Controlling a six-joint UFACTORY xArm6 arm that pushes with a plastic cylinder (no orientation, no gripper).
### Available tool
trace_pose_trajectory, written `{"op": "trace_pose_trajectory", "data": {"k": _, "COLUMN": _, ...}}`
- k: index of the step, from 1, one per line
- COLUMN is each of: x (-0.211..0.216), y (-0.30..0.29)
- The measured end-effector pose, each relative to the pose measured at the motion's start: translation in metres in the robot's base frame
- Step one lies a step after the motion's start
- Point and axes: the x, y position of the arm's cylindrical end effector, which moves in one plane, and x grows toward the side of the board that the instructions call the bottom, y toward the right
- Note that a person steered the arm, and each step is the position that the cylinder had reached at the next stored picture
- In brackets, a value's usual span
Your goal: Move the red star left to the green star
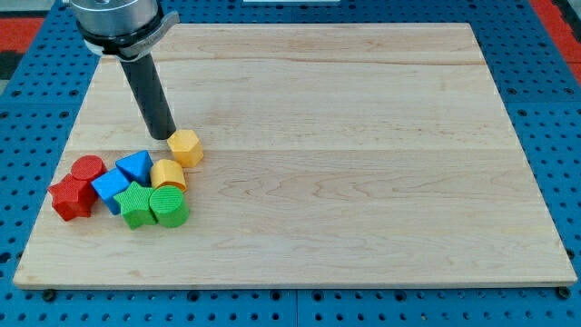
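Note:
The red star (70, 197) lies at the view's lower left, at the left end of a cluster of blocks. The green star (135, 204) lies to its right, with a blue block (110, 187) between them. My tip (163, 136) stands above the cluster, just left of the yellow hexagon (185, 147) and almost touching it. It is well up and to the right of the red star.
A red cylinder (88, 168) sits above the red star. A blue triangle (136, 165), a yellow rounded block (168, 174) and a green cylinder (169, 207) crowd around the green star. The wooden board (363, 136) rests on a blue pegboard.

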Motion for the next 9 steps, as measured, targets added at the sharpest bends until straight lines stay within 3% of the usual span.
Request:
{"op": "trace_pose_trajectory", "data": {"k": 3, "x": 0.017, "y": -0.116}}
{"op": "trace_pose_trajectory", "data": {"k": 5, "x": 0.067, "y": -0.128}}
{"op": "trace_pose_trajectory", "data": {"k": 8, "x": 0.085, "y": -0.127}}
{"op": "trace_pose_trajectory", "data": {"k": 9, "x": 0.090, "y": -0.102}}
